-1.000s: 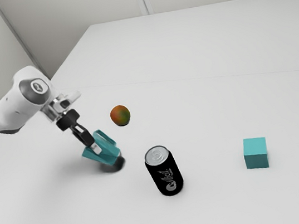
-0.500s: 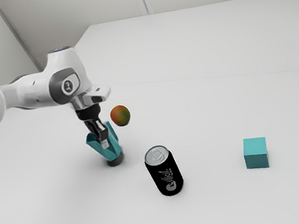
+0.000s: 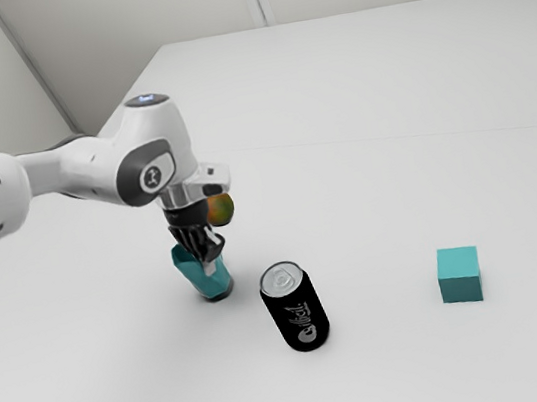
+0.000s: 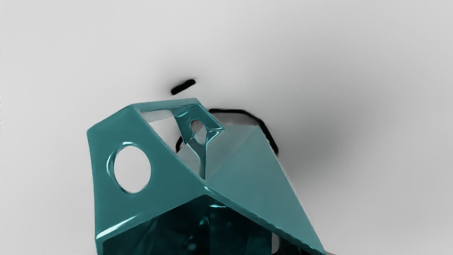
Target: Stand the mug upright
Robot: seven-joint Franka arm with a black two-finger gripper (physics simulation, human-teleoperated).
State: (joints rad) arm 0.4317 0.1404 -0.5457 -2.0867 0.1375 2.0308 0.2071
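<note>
Gripping the mug (image 3: 194, 270) by its wall near the mouth, my pincer (image 3: 213, 264) seems closed, one finger inside and one out. The mug is teal and low over the table (image 3: 384, 229), dark base down, mouth tilted toward the exterior view's left; it leans more than the can (image 3: 298, 308) does. I can't tell whether its base touches. To do this well, I should level it slowly, seat the base flat, then open and back out along the wall – a sideways tug could tip it. The black can stands near, on the exterior view's right, so I must not swing that way. The fruit (image 3: 222, 209) sits beyond my hand, partly hidden; the teal cube (image 3: 460, 275) is well apart.
</note>
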